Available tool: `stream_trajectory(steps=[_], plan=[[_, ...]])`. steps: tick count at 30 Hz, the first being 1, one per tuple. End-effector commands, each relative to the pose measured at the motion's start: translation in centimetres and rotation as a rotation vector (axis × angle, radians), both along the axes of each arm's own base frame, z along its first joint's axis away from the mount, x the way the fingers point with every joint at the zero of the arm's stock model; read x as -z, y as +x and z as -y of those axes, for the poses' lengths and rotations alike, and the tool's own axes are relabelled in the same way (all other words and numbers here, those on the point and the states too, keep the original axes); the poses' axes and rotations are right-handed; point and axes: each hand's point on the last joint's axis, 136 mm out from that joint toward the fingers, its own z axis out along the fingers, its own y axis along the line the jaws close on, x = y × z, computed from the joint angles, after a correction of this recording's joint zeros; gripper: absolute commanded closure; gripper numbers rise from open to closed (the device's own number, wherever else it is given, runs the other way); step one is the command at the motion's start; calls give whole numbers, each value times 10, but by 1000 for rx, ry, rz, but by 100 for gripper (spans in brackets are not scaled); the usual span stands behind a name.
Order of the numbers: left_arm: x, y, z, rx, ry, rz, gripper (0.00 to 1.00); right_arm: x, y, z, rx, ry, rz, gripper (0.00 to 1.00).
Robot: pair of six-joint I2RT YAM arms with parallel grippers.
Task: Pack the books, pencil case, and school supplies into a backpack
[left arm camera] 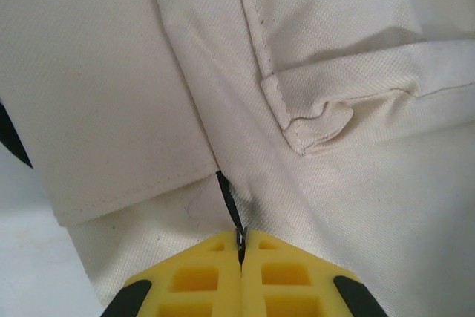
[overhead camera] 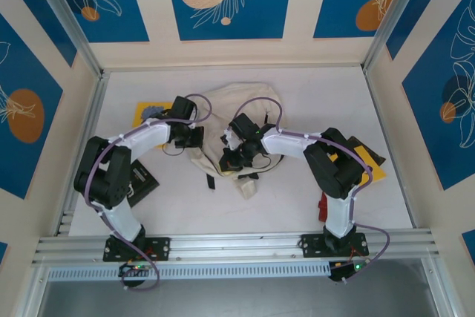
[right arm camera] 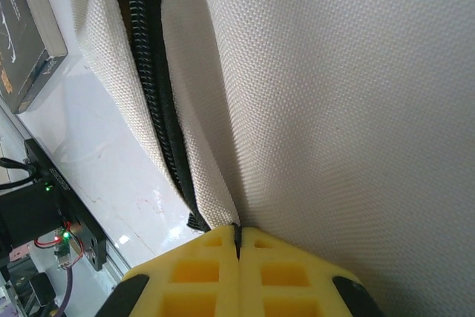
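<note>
The cream-white backpack [overhead camera: 239,105] lies at the table's middle, its fabric [left arm camera: 334,50] close under both wrist cameras. My left gripper [overhead camera: 194,137] is at its left side, yellow fingers [left arm camera: 200,276] shut on a thin dark zipper pull [left arm camera: 230,202]. My right gripper [overhead camera: 231,155] is at its lower middle, shut on the fabric edge beside the black zipper [right arm camera: 148,72]. Of the books, a yellow one [overhead camera: 145,113] lies left of the backpack, a black one [overhead camera: 141,182] by the left arm and another [overhead camera: 369,157] under the right arm. The pencil case is out of view.
A small red item [overhead camera: 323,206], perhaps one of the school supplies, lies beside the right arm's base. A black book's corner [right arm camera: 22,27] shows on the white table. An aluminium rail [overhead camera: 237,246] runs along the near edge; frame walls close the other sides.
</note>
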Motion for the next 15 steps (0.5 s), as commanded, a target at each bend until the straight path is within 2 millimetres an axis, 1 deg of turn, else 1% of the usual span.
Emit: stream_trajectory(steps=[1,9,13,15], plan=[[-16,40,-20,-44,63,118,100,12,-35,21,-33,-91,-107,100],[-33,67,-8,-12,4,196,100,8,-36,15,-43,-64,-95,100],[-41,74,6,32,-60,232,100,6,-32,11,-37,-47,-85,100],[-42,75,10,44,-75,234,100,3,-28,8,-27,-36,-74,100]])
